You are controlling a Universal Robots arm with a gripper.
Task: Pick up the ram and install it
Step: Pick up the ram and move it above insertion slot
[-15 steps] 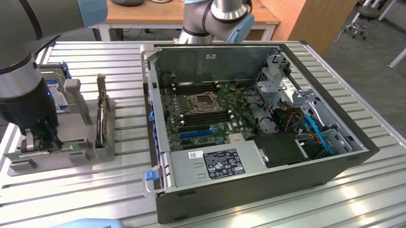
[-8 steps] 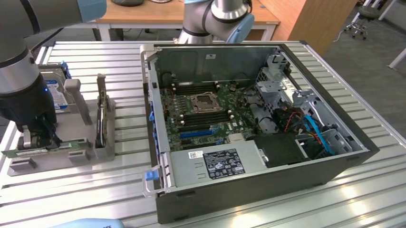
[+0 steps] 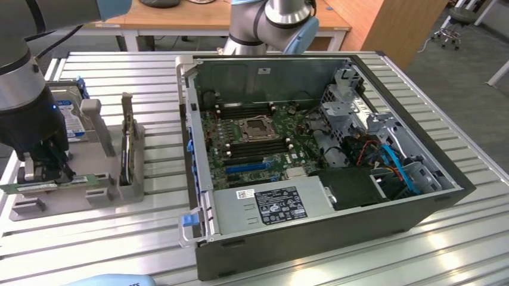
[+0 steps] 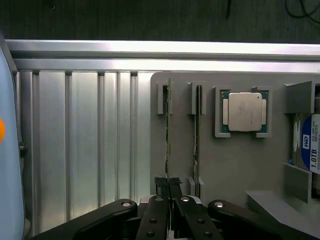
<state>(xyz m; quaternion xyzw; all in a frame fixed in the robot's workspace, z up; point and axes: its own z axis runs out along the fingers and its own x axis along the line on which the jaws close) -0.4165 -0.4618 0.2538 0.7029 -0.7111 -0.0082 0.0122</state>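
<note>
GRASP: done | fingers [image 4: 176, 192] clamped on ram [image 3: 89, 179] (at grey holder [image 4: 230, 170]) | INSTALL in computer case [image 3: 334, 235]: not yet done

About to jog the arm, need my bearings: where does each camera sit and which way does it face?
Exterior view: high off the robot, looking down across the table at the open computer case and, at the exterior view's left, the grey parts holder; the arm's wrist and gripper show.
Wrist view: on the wrist, looking down along the fingers at the holder, processor and a second memory stick.
Shared: the ram, held in the shut gripper, the holder, the hard drive.
</note>
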